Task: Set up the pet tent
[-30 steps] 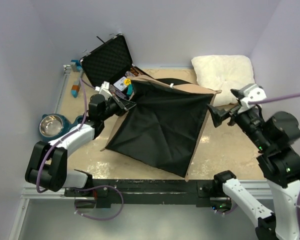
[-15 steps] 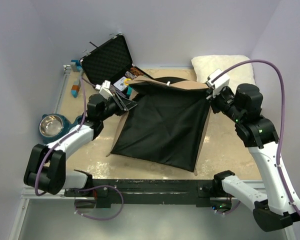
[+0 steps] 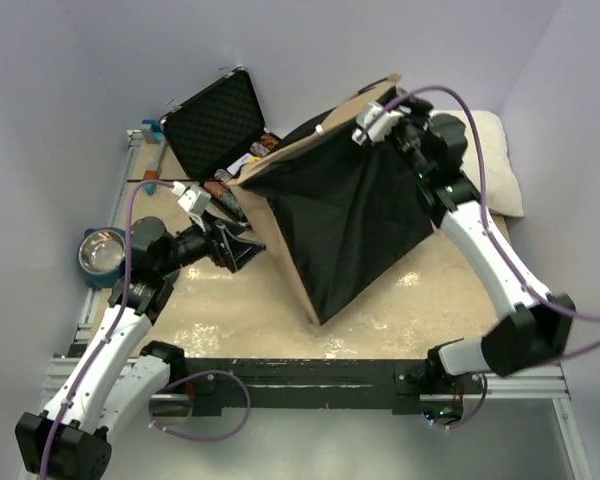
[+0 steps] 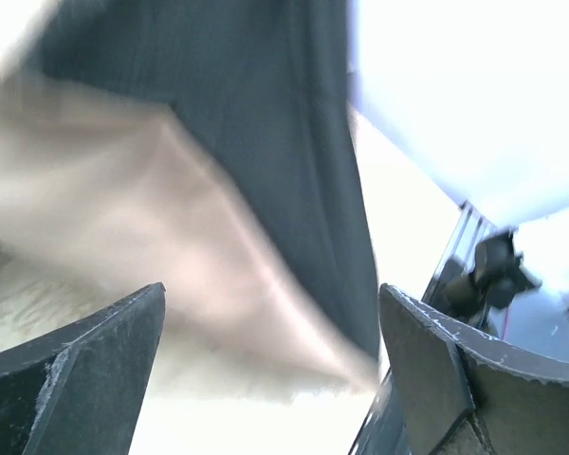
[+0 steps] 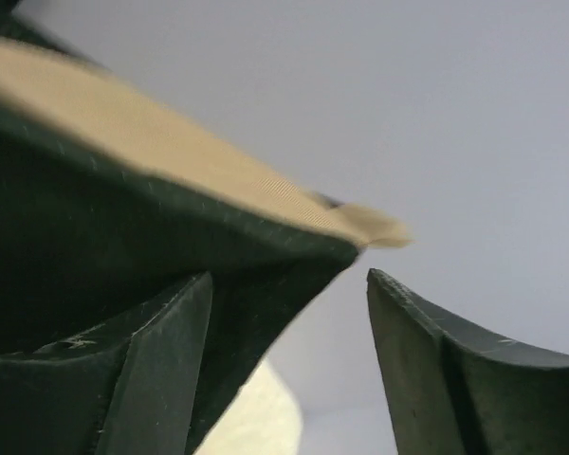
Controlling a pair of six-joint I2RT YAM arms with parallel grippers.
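The pet tent (image 3: 350, 215) is tipped up on its edge, with its black floor panel facing the top camera and tan canvas along the upper rim. My right gripper (image 3: 375, 118) is at the raised top corner. In the right wrist view its jaws (image 5: 289, 275) stand apart, and the tent's corner (image 5: 123, 218) lies between them against the left finger. My left gripper (image 3: 245, 250) is open just left of the tent's lower left side and holds nothing. In the left wrist view (image 4: 270, 289) the blurred tan and black fabric (image 4: 266, 142) lies ahead of the fingers.
An open black hard case (image 3: 215, 125) stands at the back left, close behind the tent. A white pillow (image 3: 495, 160) lies at the back right beside the right arm. A metal bowl in a blue holder (image 3: 102, 250) sits at the left edge. Walls enclose the table.
The right gripper went to the tent's far corner, closed, swung it toward the back wall and turned the raised tent; its jaws now stand apart. The left gripper let go, opened and drew back left.
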